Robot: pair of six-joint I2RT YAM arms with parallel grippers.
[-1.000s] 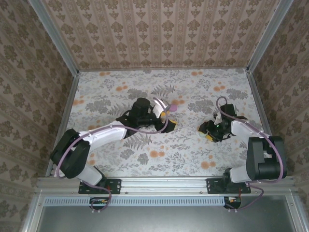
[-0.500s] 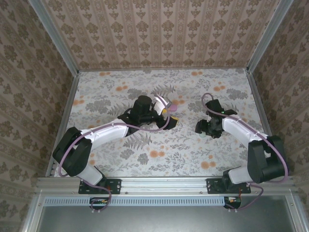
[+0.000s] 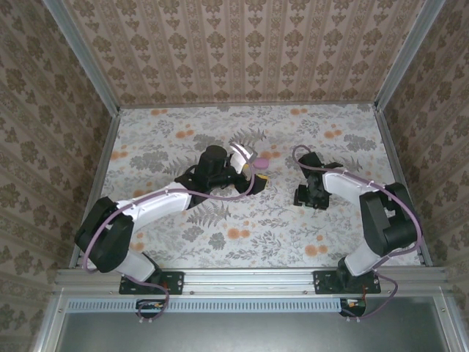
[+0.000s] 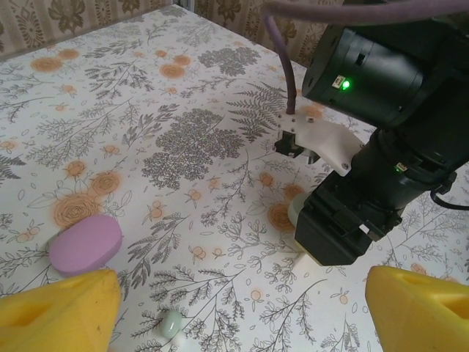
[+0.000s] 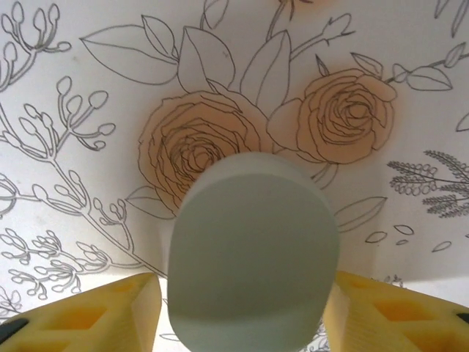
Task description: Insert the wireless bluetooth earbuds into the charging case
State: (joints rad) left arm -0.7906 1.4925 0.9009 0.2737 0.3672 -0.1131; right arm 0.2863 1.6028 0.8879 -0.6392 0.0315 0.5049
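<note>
Arms (image 3: 157, 200) white-and-black; purple cables (image 3: 304, 152); yellow finger pads (image 4: 58, 312); green LED (image 4: 342, 84) on black wrist housing.

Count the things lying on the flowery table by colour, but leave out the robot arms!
Pink: 1, a smooth oval piece
Pale green: 2, a small earbud and a bigger rounded piece
Total: 3
</note>
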